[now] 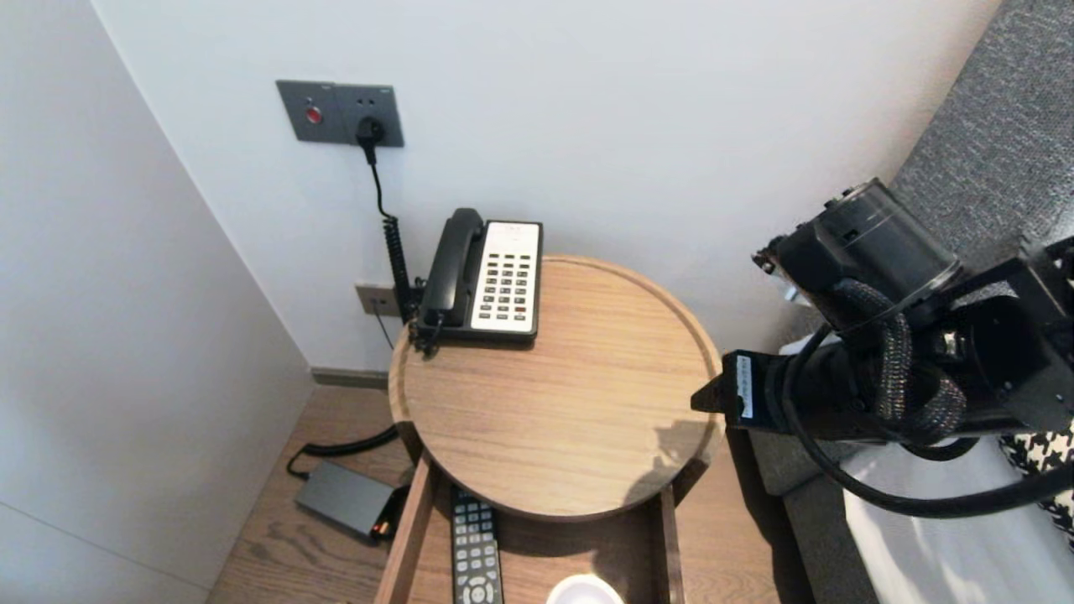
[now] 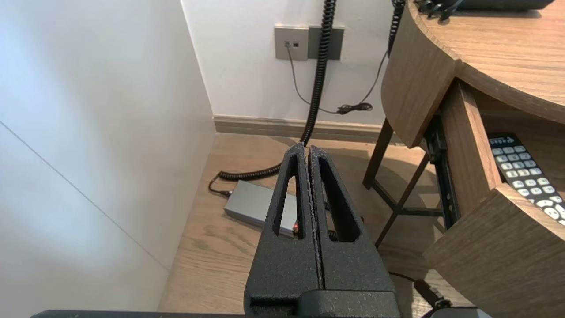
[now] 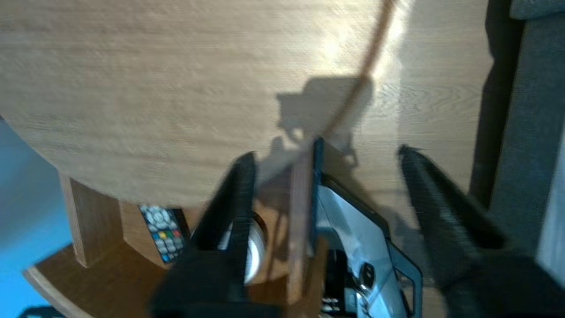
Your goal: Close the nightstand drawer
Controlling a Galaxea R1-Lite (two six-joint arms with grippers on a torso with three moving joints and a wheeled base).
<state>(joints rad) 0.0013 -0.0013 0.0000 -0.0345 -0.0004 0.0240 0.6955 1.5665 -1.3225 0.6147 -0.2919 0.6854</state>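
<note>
Seen from the room, the drawer (image 1: 417, 520) under the round desk (image 1: 570, 403) stands pulled out; its open compartment lies below the right end effector (image 3: 326, 152) and on the robot's side of it. Two items lie inside, apart from each other: a remote control (image 1: 476, 554) along the drawer wall farthest from that end effector, and a white round item (image 1: 585, 591) nearer to it, only partly in view. The right end effector hangs above the desk's rim, level with the near right part of the top and pointing in across it. Its fingers (image 3: 240, 190) are spread apart and grip nothing; the right wrist view shows the drawer's near wall and the white item past the gap, not between the pads. Across the desk from the end effector, against the wall, sits a telephone (image 1: 495, 277), the only object on the top. Status, as a judgement: nothing has been lifted, both items are in the drawer, and the drawer is not closed. The left end effector (image 2: 306, 148) is parked low to the left of the desk, its fingers pressed together and empty, above the floor (image 2: 207, 265), with a grey power brick (image 2: 254, 205) lying ahead of its tips.
</note>
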